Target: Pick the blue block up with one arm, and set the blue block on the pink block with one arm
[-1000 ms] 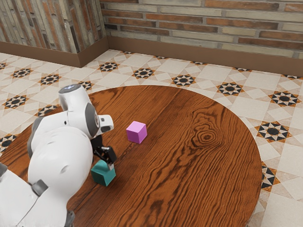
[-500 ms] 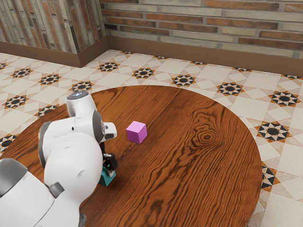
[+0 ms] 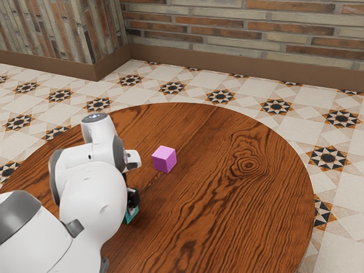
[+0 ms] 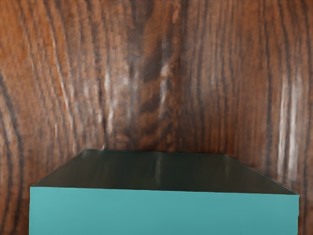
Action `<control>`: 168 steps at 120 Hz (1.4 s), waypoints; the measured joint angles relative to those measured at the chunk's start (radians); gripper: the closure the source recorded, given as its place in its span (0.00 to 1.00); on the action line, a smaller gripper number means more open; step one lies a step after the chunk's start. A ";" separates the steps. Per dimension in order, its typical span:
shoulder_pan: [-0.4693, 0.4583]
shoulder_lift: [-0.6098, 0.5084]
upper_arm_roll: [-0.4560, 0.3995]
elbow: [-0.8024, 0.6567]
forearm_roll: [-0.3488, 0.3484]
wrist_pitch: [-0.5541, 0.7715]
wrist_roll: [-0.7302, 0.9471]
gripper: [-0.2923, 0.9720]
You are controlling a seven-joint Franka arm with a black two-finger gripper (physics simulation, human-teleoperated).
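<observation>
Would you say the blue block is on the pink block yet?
No: the pink block has a bare top; the blue block sits apart, by the arm.

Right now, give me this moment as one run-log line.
gripper: down at blue block | blue block: on wooden table | pink block: apart, nothing on it | stacking: not done

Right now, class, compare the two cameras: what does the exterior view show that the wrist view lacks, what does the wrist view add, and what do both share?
Exterior view: the white robot arm, the small pink cube standing apart on the round wooden table, the patterned tiled floor and the brick wall.
Wrist view: the blue-green block close up just under the hand, showing its bright flat top and dark side face.
Shared: that block, seen as a corner beside the arm in the exterior view, and the table's wood grain.
</observation>
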 joint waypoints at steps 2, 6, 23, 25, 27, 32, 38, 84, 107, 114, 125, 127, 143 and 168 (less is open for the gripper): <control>-0.001 0.000 0.000 0.001 0.001 0.000 0.000 0.46; -0.003 0.001 0.000 0.001 0.003 0.000 0.000 0.47; -0.016 0.007 0.015 0.002 0.013 -0.005 -0.002 0.50; -0.018 0.008 0.023 0.003 0.016 -0.007 -0.002 0.50; -0.020 0.010 0.031 0.003 0.020 -0.009 -0.002 0.50; -0.022 0.015 0.057 0.019 0.034 -0.015 -0.003 0.51; -0.009 0.040 0.082 0.059 0.060 -0.024 -0.003 0.51; 0.315 0.110 0.004 0.394 0.175 -0.106 -0.007 0.50; 0.481 0.107 -0.113 0.571 0.177 -0.147 -0.010 0.50; 0.517 0.105 -0.141 0.619 0.179 -0.156 -0.016 0.50; 0.546 0.093 -0.166 0.656 0.182 -0.168 -0.039 0.50; 0.551 0.090 -0.168 0.658 0.183 -0.169 -0.044 0.50; 0.609 0.073 -0.178 0.725 0.185 -0.183 -0.086 0.50; 0.702 0.043 -0.252 0.902 0.183 -0.208 -0.164 0.50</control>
